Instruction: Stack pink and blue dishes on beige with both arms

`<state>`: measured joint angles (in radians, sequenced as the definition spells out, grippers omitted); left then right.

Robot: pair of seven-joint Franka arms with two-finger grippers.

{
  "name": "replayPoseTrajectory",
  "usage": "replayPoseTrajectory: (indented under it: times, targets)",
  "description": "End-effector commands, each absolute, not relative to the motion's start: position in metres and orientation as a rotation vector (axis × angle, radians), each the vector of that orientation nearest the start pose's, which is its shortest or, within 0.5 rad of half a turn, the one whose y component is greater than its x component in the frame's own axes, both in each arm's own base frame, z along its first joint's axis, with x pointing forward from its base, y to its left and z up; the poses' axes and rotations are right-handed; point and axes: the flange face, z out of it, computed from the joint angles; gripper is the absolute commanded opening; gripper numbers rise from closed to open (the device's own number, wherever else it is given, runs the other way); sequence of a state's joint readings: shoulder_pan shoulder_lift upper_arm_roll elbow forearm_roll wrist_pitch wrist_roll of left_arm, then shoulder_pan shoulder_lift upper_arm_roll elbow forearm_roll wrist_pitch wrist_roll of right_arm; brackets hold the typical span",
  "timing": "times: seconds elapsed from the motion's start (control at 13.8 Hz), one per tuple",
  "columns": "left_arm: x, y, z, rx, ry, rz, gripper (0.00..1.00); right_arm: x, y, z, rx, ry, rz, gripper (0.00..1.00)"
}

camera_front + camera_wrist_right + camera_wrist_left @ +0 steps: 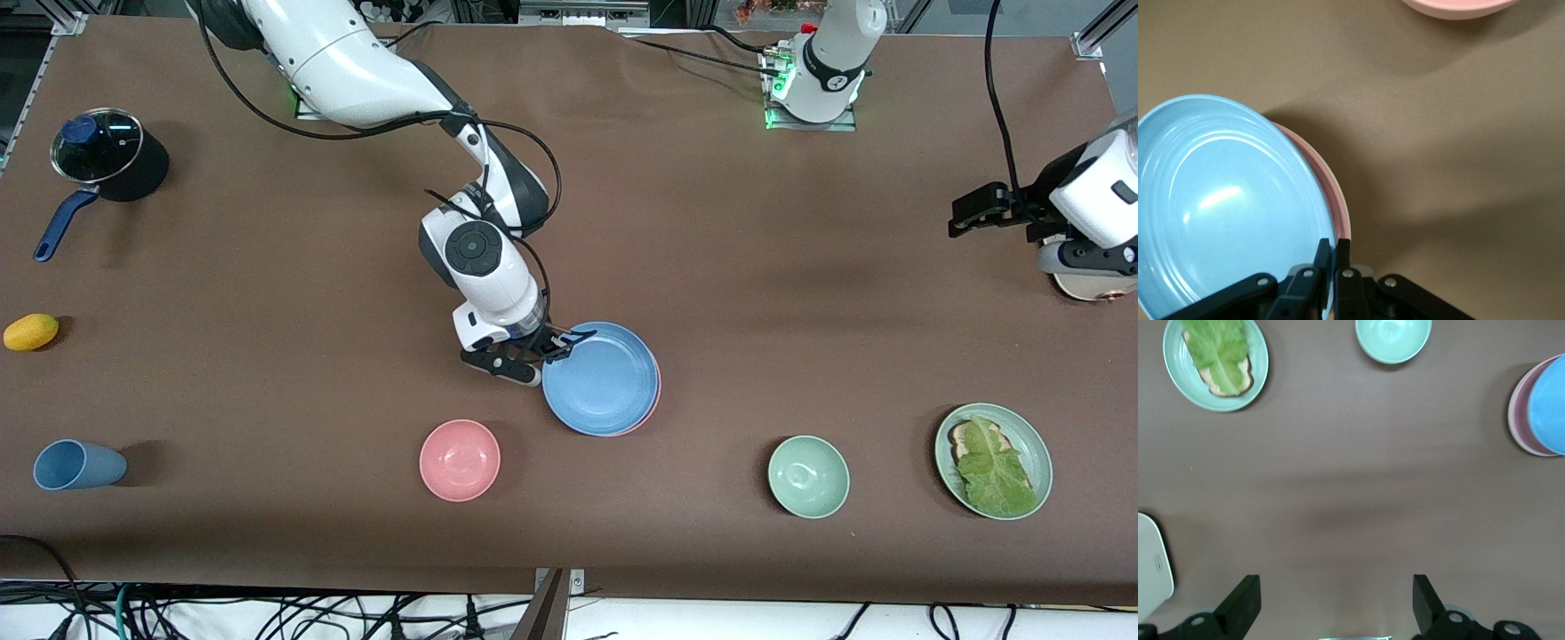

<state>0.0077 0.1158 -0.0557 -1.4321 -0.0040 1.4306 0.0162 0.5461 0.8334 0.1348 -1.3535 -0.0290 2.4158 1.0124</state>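
Note:
The sky-blue plate [602, 378] sits over the pale pink plate [656, 396], shifted a little so that only a crescent of pink shows. My right gripper [560, 342] is shut on the blue plate's rim at the side toward the right arm's end of the table. In the right wrist view its fingers [1340, 252] pinch that rim of the blue plate [1225, 213], and the pink plate [1331, 190] lies just beneath. A thin cream edge of the beige plate [1509, 413] shows under the pink one; the rest of it is hidden. My left gripper [965, 213] hangs open and waits over the left arm's end of the table, empty [1337, 587].
Nearer the front camera stand a pink bowl [460, 460], a mint bowl [808, 476] and a mint plate with bread and lettuce [993, 460]. A blue cup [78, 465], a yellow fruit [31, 332] and a lidded pot [102, 160] lie toward the right arm's end. A cream-white object [1089, 286] sits under the left wrist.

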Motion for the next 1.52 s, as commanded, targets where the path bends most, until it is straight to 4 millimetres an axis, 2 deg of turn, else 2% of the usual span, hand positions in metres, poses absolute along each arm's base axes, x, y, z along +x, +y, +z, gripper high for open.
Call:
replayPoseTrajectory:
  times: [0.0,0.14,0.29,0.43,0.58,0.72,1.01,1.16,1.38,1.45]
  targets:
    - [0.564,-0.045,0.649,-3.126,0.163,0.122,1.0,0.611,0.471,0.246,-2.85,0.544,-0.184,0.0]
    - [0.564,-0.033,0.652,-3.144,0.136,0.114,1.0,0.611,0.472,0.243,-2.849,0.543,-0.182,0.0]
    - [0.557,-0.031,0.658,-3.177,0.122,0.103,1.0,0.607,0.475,0.238,-2.856,0.537,-0.175,0.0]
    - [0.556,-0.029,0.656,-3.179,0.083,0.113,1.0,0.607,0.475,0.237,-2.857,0.535,-0.174,0.0]
    - [0.555,-0.026,0.655,-3.178,0.012,0.119,1.0,0.608,0.474,0.237,-2.856,0.538,-0.173,0.3]
    - [0.557,-0.021,0.654,-3.179,0.012,0.119,1.0,0.609,0.472,0.237,-2.86,0.538,-0.176,0.56]
    - [0.56,-0.02,0.654,-3.174,0.013,0.114,1.0,0.618,0.458,0.245,-2.888,0.536,-0.192,0.79]
    - [0.562,-0.021,0.651,-3.175,0.015,0.121,1.0,0.626,0.441,0.256,-2.949,0.516,-0.197,0.99]
    - [0.564,-0.022,0.648,-3.172,0.017,0.128,1.0,0.644,0.402,0.285,-3.037,0.386,-0.173,1.0]
    - [0.566,-0.022,0.645,-3.172,0.017,0.138,1.0,0.651,0.387,0.302,-3.054,0.352,-0.167,1.0]
